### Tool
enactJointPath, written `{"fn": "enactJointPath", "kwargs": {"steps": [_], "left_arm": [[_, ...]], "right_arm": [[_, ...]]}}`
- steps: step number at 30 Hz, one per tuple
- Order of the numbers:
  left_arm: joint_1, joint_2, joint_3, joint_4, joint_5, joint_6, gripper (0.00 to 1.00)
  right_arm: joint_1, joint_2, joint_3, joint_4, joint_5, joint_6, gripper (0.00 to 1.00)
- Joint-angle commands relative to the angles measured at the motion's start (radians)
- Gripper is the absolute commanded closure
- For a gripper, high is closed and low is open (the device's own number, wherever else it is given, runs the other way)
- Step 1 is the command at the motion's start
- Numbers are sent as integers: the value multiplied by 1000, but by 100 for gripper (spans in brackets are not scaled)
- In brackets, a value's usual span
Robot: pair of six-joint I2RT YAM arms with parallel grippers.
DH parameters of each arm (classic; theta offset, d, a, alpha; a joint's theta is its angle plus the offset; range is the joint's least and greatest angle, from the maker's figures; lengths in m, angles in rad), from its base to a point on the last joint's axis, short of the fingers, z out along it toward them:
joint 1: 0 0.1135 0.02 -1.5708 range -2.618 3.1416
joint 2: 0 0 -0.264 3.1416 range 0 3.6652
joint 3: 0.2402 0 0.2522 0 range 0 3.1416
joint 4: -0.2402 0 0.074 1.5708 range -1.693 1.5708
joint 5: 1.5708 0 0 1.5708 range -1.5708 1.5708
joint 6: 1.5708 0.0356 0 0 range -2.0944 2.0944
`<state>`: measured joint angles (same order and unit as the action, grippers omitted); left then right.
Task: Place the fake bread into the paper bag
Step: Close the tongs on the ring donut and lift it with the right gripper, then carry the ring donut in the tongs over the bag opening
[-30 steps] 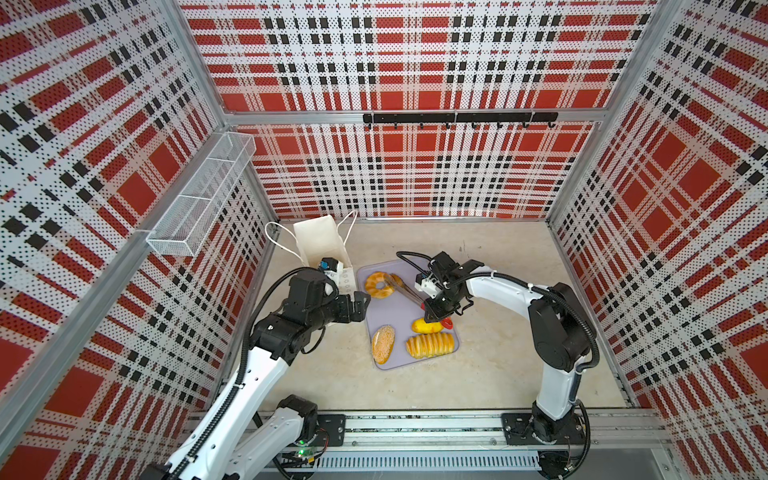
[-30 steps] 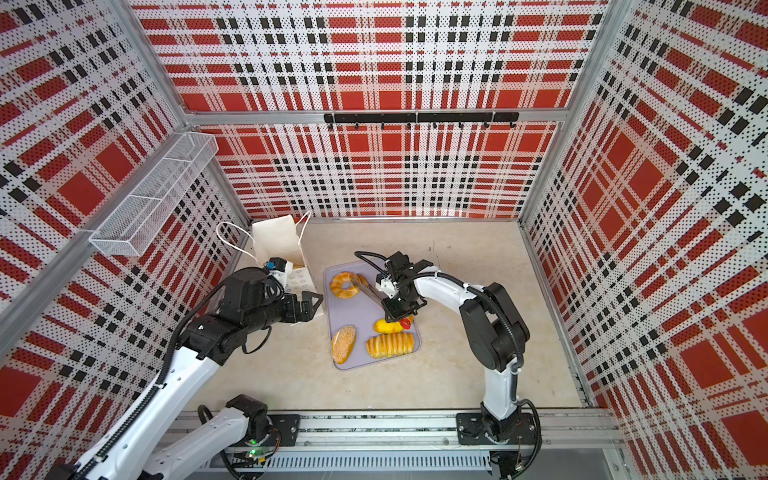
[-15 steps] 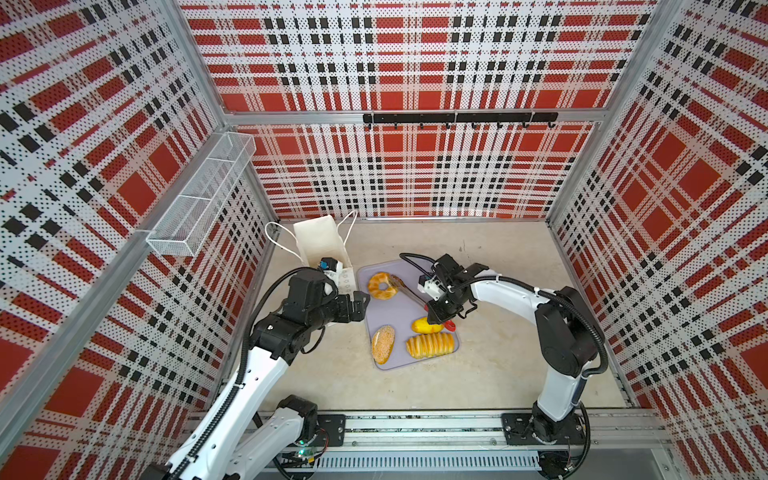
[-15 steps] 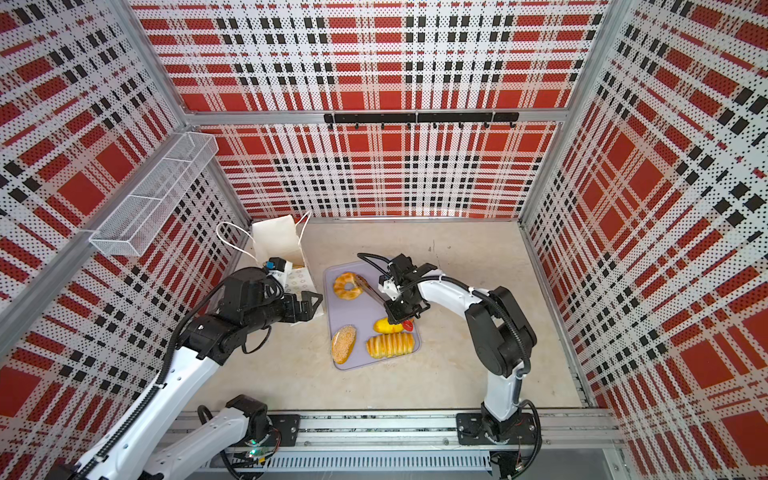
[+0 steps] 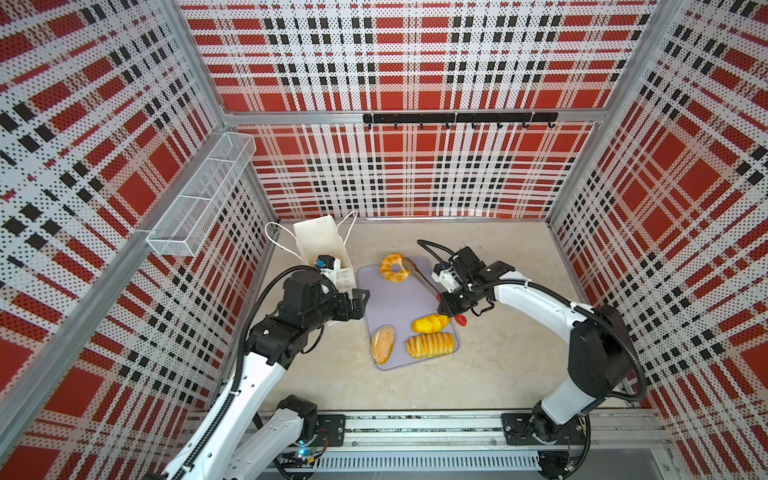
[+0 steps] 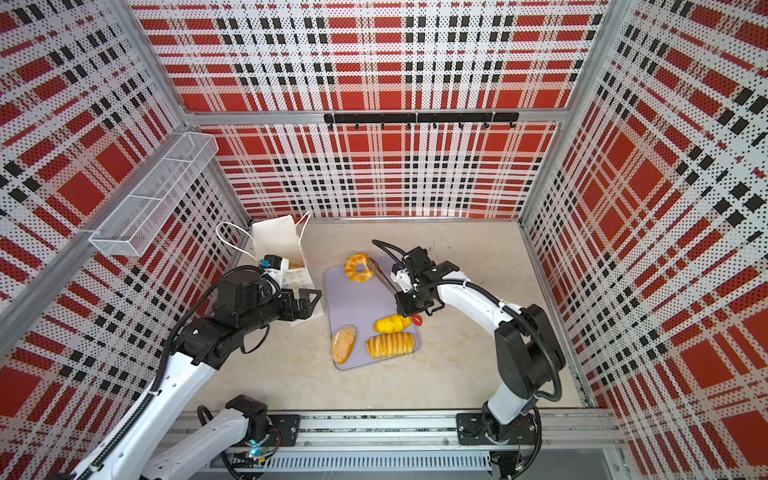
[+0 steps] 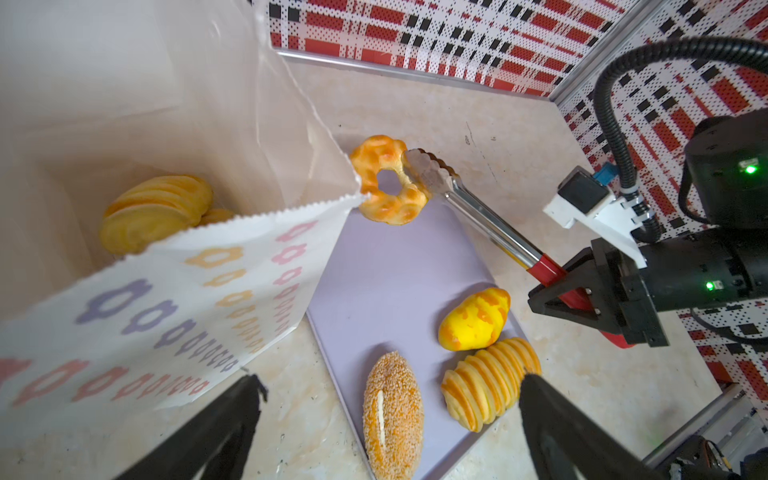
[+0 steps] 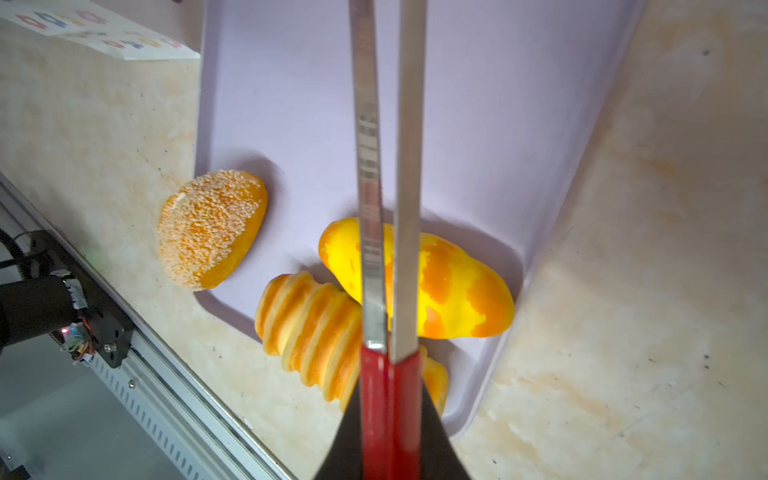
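Observation:
My right gripper [image 5: 451,305] [image 8: 390,399] is shut on the red handle of metal tongs [image 5: 422,276] [image 7: 478,208]. The tong tips pinch the ring of fake bread [image 5: 392,269] [image 6: 358,268] [image 7: 388,183] at the far end of a lavender tray [image 5: 395,303]. On the tray's near end lie a seeded oval [image 5: 383,344], a yellow bun [image 5: 430,323] and a ridged loaf [image 5: 430,345]. The white paper bag [image 5: 320,241] [image 7: 187,299] stands left of the tray with bread [image 7: 153,212] inside. My left gripper [image 5: 357,301] [image 7: 389,380] hangs open beside the bag.
A white wire-mesh basket [image 5: 199,208] hangs on the left wall, and a black hook rail [image 5: 457,118] on the back wall. Plaid walls close in three sides. The arms' mounting rail [image 5: 415,428] runs along the front edge.
The right gripper has closed a little more on the tongs. The ring has shifted toward the tray's far edge, pinched in the tips. The left arm has not moved.

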<state>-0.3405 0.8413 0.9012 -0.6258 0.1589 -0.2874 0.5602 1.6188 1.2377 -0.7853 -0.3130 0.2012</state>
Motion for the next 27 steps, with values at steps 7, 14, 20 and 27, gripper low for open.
{"fn": "enactJointPath", "kwargs": {"steps": [7,14,20,27], "left_arm": [[45,-50,13,89,13,-41,1],[129,-113,39,103,-9,-63,0],[199,-139,47,101,11,-61,0],[273,-163,66,97,20,-59,0]], "right_arm": [[-17,-161,22,9,45,14,92],[-20,-238,91,-1,81,2,93],[-19,-284,145,10,59,-50,92],[-17,-325,189,29,-5,-115,92]]}}
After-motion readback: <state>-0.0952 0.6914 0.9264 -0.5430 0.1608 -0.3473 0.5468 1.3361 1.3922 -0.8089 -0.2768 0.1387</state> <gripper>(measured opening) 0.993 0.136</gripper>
